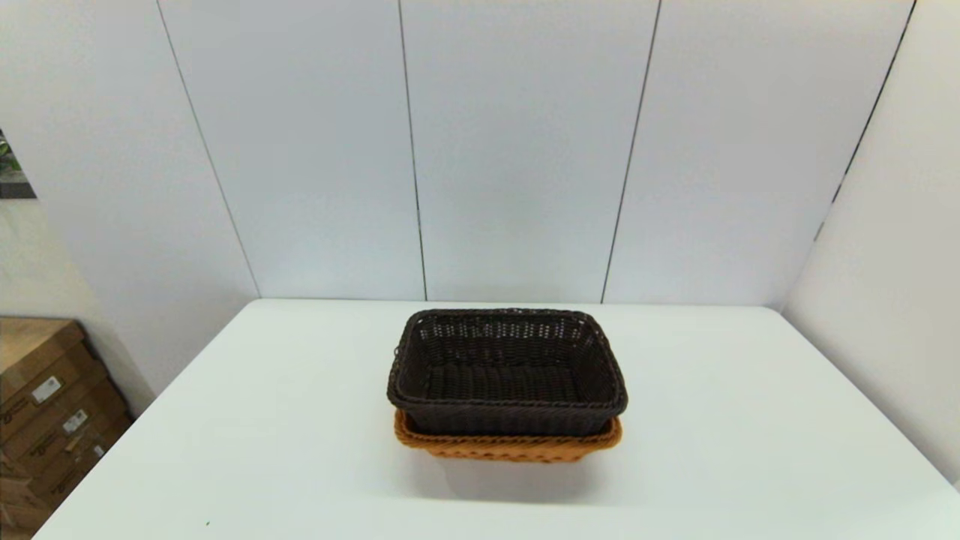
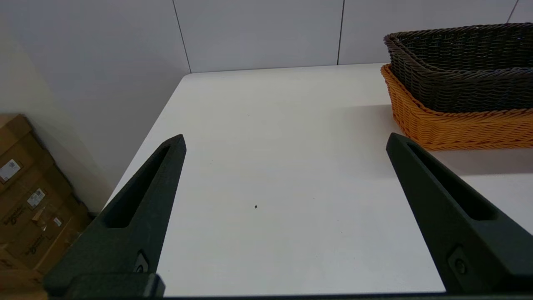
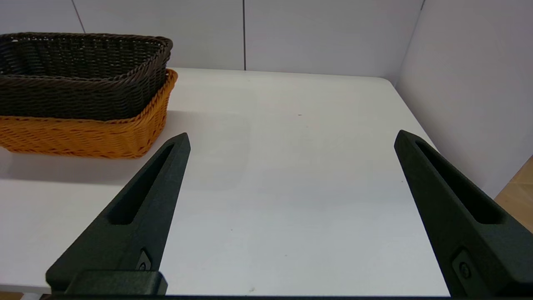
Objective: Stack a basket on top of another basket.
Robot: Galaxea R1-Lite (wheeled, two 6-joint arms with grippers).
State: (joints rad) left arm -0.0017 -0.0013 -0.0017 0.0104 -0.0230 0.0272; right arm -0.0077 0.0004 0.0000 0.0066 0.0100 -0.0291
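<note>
Two baskets are seen nested at the middle of the table [image 1: 262, 420]: the dark basket [image 1: 507, 373] is seated inside the tan basket [image 1: 510, 446], whose braided rim shows as a band below the dark one's rolled rim. The stack is judged done, with the dark basket sitting level and slightly askew.

Both baskets are judged light, stiff enough to keep their shape, and rough-woven, so little slipping is expected. If any correction is needed, the rolled rim along a short end is judged the best hold, with one finger inside the wall and one outside; the flared sides would let a grip slide upward.

The left gripper [image 2: 285, 141] is held low near the table's front left, fingers spread wide and empty; the right gripper [image 3: 291, 139] is held likewise at the front right, wide apart and empty. Neither is touching the stack.

Bare table is left on both sides and in front. The wall panels stand close behind, and a side wall borders the table's right edge. Cardboard boxes [image 2: 29, 200] sit beyond the left edge.
</note>
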